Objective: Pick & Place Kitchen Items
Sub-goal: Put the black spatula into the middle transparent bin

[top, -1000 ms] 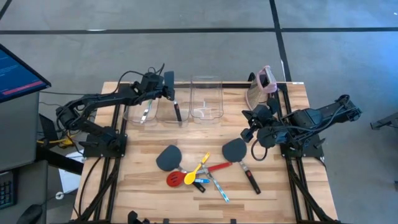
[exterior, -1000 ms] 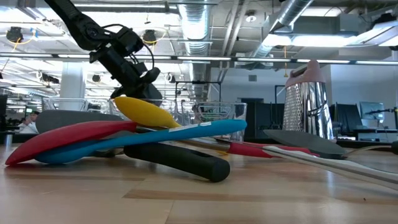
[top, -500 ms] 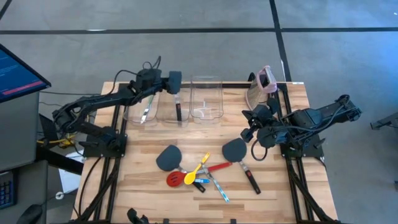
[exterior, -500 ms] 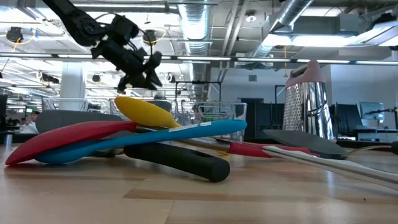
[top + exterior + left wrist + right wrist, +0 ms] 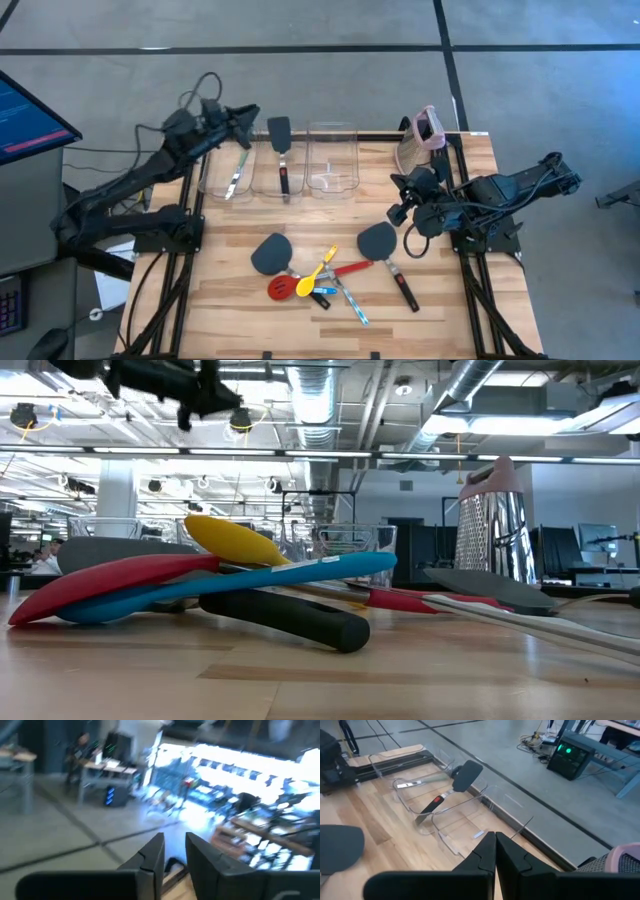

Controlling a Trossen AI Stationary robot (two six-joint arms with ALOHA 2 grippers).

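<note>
A dark grey spatula (image 5: pixel 281 150) lies in the middle clear bin (image 5: pixel 262 178), its blade resting over the far rim; it also shows in the right wrist view (image 5: pixel 462 777). A thin silvery tool (image 5: pixel 235 172) lies in the left bin (image 5: pixel 212 180). Two more spatulas (image 5: pixel 270 253) (image 5: pixel 380 242), a red slotted spoon (image 5: pixel 281 288), a yellow spoon (image 5: pixel 318 272) and a blue spoon (image 5: pixel 250 582) lie heaped on the table's near middle. My left gripper (image 5: pixel 248 113) is open and empty, raised beyond the left bin's far corner. My right gripper (image 5: pixel 398 205) is shut and empty at the table's right.
A third clear bin (image 5: pixel 352 160) stands right of the other two. A silvery upright grater with a pink top (image 5: pixel 422 138) stands at the far right corner. A thin silvery-green tool (image 5: pixel 352 303) lies by the heap. Bare wood lies left of the heap.
My left gripper has drawn away from the spatula, going up and toward the table's far left corner. The spatula has stayed behind in the middle bin, its blade now resting over the far rim.
</note>
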